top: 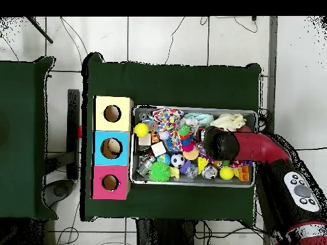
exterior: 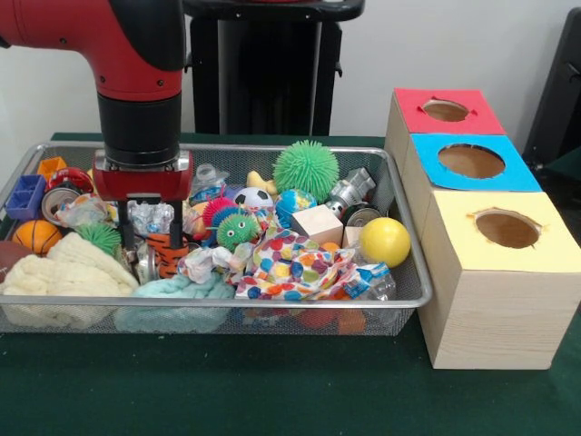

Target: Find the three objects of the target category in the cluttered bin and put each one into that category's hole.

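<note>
Wire-mesh bin (exterior: 399, 218): the search step, the tool (exterior: 150, 238) spread open over a crinkly clear wrapper (exterior: 151, 216) near its left end, grasping nothing; closing comes next.

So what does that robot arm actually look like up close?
The arm is a thick rounded tube in glossy red, with a black cylindrical section below the bend. Under that sits a red block with a silver band, from which the gripper extends as thin black fingers. From above, a grey panel with round buttons shows on the arm.

Red arm (exterior: 136, 41), black wrist band, seemingly.
</note>
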{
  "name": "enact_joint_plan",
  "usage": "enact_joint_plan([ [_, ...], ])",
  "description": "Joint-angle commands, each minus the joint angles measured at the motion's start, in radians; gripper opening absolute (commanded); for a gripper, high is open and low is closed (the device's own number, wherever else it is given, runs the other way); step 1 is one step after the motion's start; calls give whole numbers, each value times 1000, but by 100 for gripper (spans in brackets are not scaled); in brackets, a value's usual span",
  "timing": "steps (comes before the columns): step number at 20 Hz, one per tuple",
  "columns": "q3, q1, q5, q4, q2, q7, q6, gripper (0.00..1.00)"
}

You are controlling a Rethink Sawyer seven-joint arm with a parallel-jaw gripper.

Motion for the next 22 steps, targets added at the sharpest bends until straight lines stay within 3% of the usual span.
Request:
enact_joint_plan([
  [1, -17, -7, -79, 47, 25, -73, 37, 100],
  [6, -33, -4, -87, 95, 8, -28, 7, 100],
  [16, -37, 12, -92, 96, 31, 1, -24, 100],
  [22, -44, 34, -71, 113, -7, 23, -11, 100],
])
